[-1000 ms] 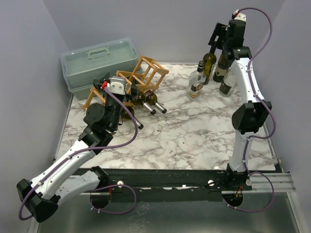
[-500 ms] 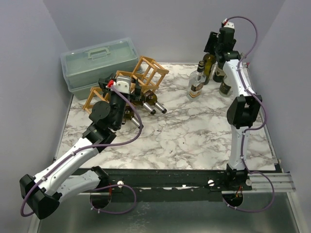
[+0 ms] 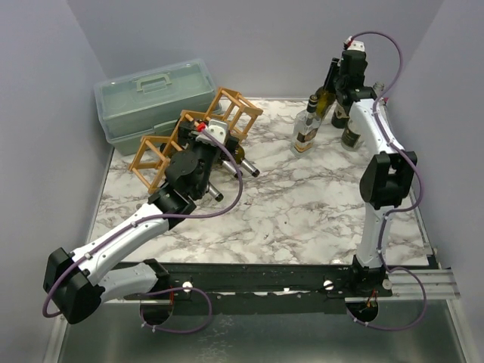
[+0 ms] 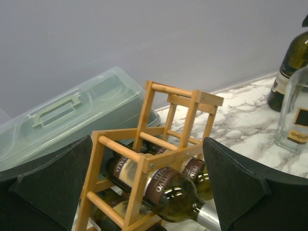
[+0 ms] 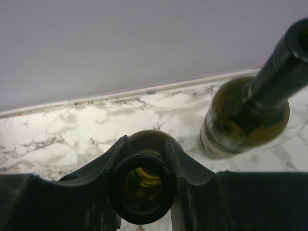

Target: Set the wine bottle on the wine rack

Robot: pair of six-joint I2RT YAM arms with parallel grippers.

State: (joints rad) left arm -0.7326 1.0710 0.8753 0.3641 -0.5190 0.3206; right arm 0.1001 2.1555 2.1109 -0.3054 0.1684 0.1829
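A green wine bottle [image 3: 326, 100] stands upright at the back right of the table. My right gripper [image 3: 339, 82] is shut on its neck; the right wrist view looks down into the open mouth of the wine bottle [image 5: 142, 190], with my right gripper [image 5: 143, 185] clamped on both sides. The wooden wine rack [image 3: 235, 110] lies at the back left, with bottles [image 4: 169, 190] resting in its cells. My left gripper [image 3: 215, 136] hovers in front of the wine rack [image 4: 144, 144], open and holding nothing. Its wide-apart fingers [image 4: 53, 183] frame the rack.
A pale green toolbox [image 3: 151, 97] sits behind the rack against the back wall. Two clear bottles [image 3: 352, 133] stand close around the gripped one. Another green bottle [image 5: 246, 120] stands just to its right. Bottle necks [image 3: 246, 167] stick out of the rack.
My right gripper has come down over the bottle's neck and shut on it. The left arm has swung right along the rack's front, still open.
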